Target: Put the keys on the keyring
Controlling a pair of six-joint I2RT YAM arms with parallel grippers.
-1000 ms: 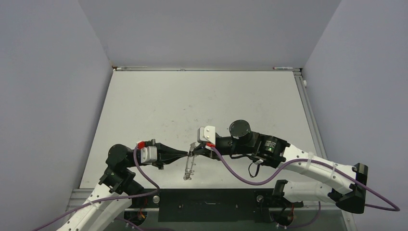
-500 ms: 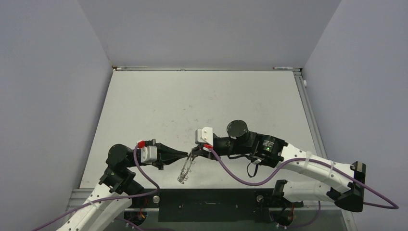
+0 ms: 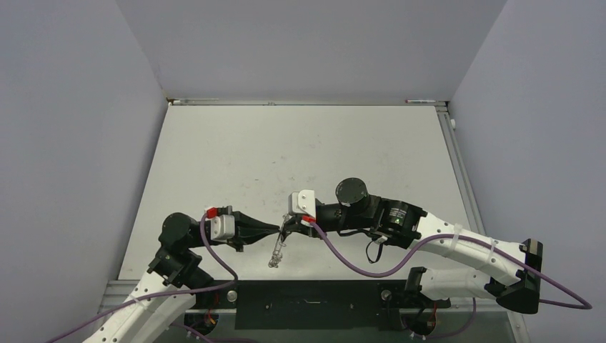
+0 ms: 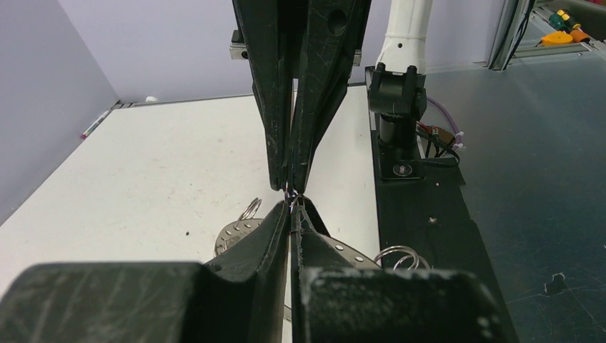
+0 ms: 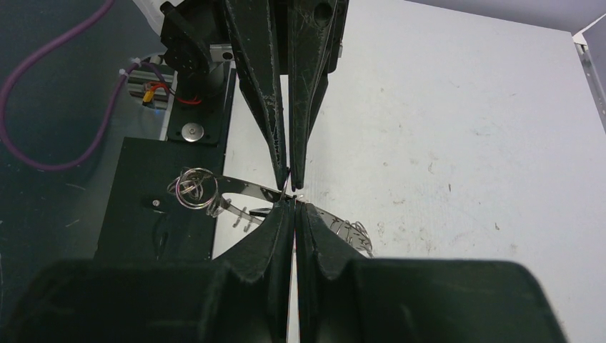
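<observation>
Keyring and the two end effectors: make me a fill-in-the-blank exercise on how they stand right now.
1. The left end effector and the right end effector meet tip to ____.
2. The jaws of both are ____.
3. The flat grey metal keyring hangs from that meeting point and carries small wire loops on its ____ rim.
Missing words: tip; shut; outer.

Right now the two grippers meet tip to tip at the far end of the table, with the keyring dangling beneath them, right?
Not the far end: the left gripper and right gripper meet at the table's near end, keyring dangling beneath, as the top external view shows.
</observation>
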